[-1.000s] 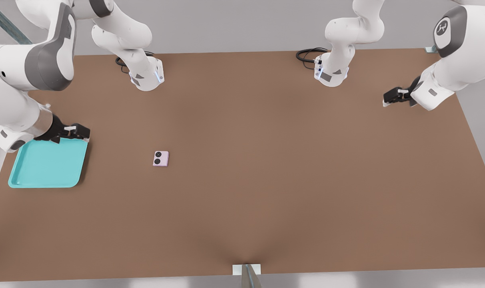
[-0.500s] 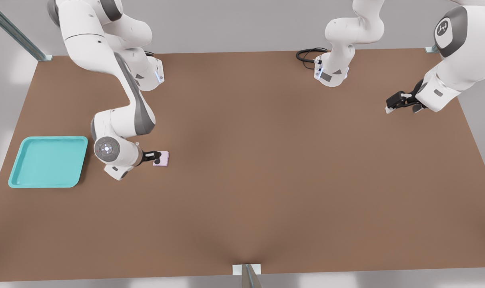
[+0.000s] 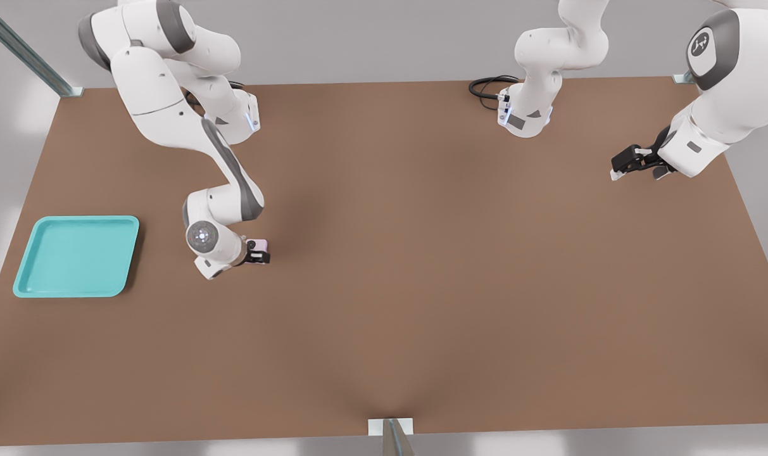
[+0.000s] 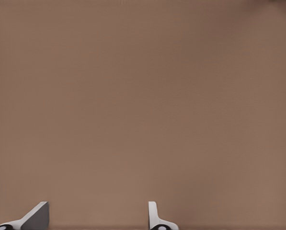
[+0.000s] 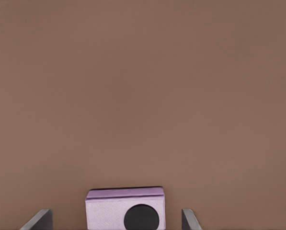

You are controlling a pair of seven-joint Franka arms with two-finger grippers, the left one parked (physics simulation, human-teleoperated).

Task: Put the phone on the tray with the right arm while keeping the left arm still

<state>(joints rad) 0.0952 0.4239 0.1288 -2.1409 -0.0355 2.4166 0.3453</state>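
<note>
The hand (image 3: 258, 253) sits low over the phone (image 3: 259, 244), fingers spread either side, not yet closed on it. The phone lies flat on the desk (image 3: 421, 285), well apart from the tray (image 3: 23, 288) near the desk's edge. Next, I'd say: close, lift, carry across.

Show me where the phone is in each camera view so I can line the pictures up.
Front view: the phone lies on the brown table, under the gripper, toward the front view's right of the tray.
Right wrist view: the phone sits between the gripper's fingers, which stand apart from it.
Left wrist view: not in it.
Shared landmark: the brown table.
</note>
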